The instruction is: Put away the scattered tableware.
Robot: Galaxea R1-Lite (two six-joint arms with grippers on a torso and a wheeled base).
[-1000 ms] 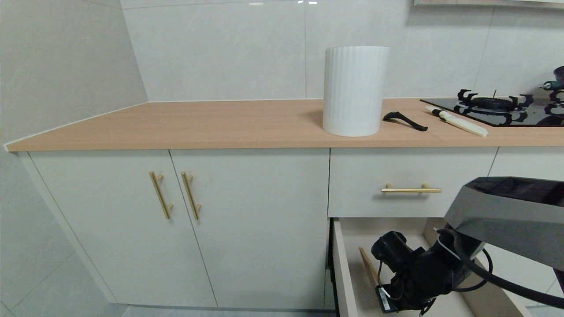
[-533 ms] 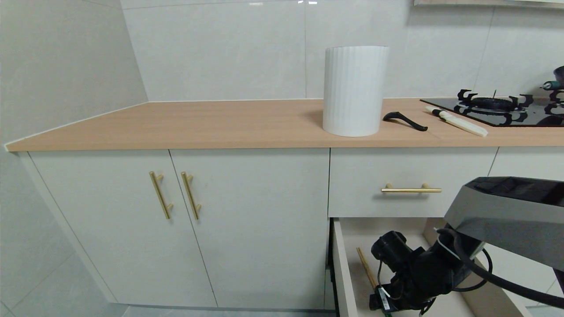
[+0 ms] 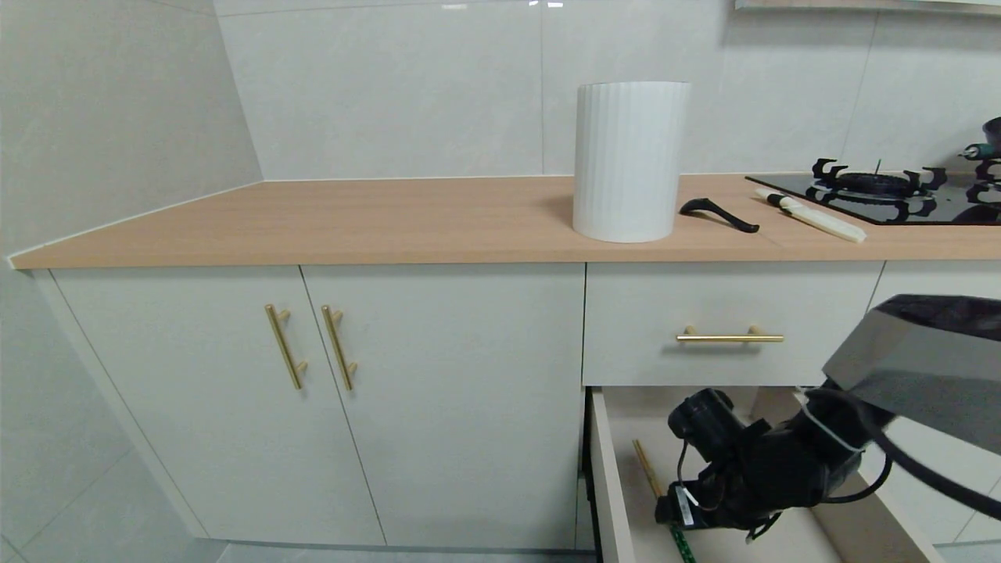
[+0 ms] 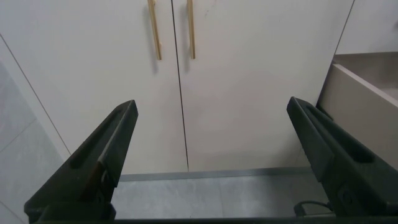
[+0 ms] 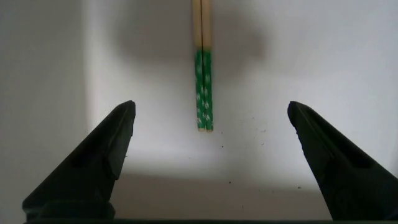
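Note:
A pair of wooden chopsticks with green ends lies flat on the pale floor of the open lower drawer. In the head view the chopsticks lie along the drawer's left side. My right gripper hangs open just above their green ends, apart from them, and holds nothing. On the wooden counter lie a black spoon and a white knife. My left gripper is open and empty, low in front of the cabinet doors.
A tall white ribbed canister stands on the counter left of the spoon. A black gas hob is at the far right. The closed upper drawer with a gold handle sits right above the open one. Double cabinet doors are shut.
The chopsticks went from tilted in the right gripper to lying flat in the drawer. The right gripper has let go and drawn back slightly up and to the right.

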